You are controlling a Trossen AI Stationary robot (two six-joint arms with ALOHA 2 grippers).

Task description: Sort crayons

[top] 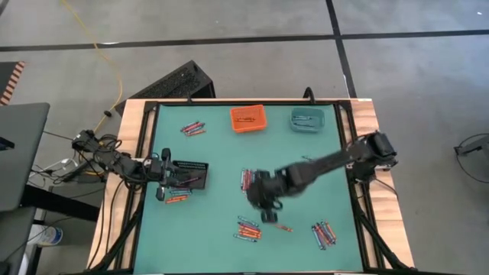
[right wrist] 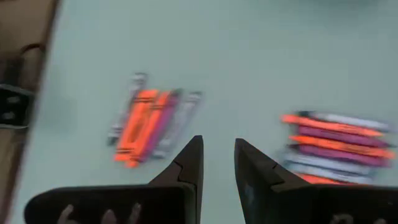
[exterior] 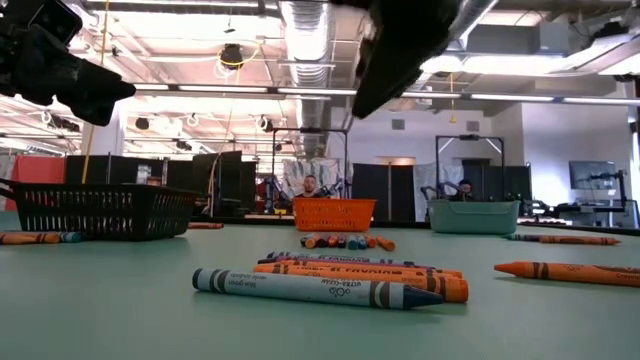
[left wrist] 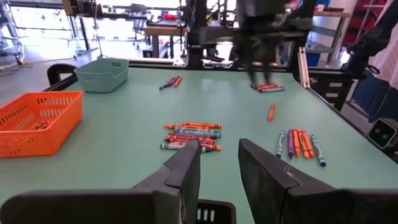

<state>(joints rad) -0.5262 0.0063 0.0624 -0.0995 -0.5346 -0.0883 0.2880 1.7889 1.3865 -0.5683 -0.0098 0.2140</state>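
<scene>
Crayons lie flat on the green table in loose groups: one at the centre [top: 247, 179], one near the front [top: 248, 229], one at the front right [top: 323, 234], one at the far left [top: 192, 127], and one beside the black basket [top: 177, 198]. My right gripper [top: 269, 214] hangs open above the table between the centre and front groups, pointing slantwise down, with nothing between its fingers [right wrist: 217, 165]. My left gripper [top: 170, 174] stands open and level at the black basket's left side, holding nothing [left wrist: 219, 163].
A black mesh basket [top: 189, 174] stands at the left. An orange bin [top: 247, 118] and a teal bin [top: 307, 118] stand by the far edge. A single orange crayon [top: 284, 227] lies apart near the front. People sit in the room beyond the table.
</scene>
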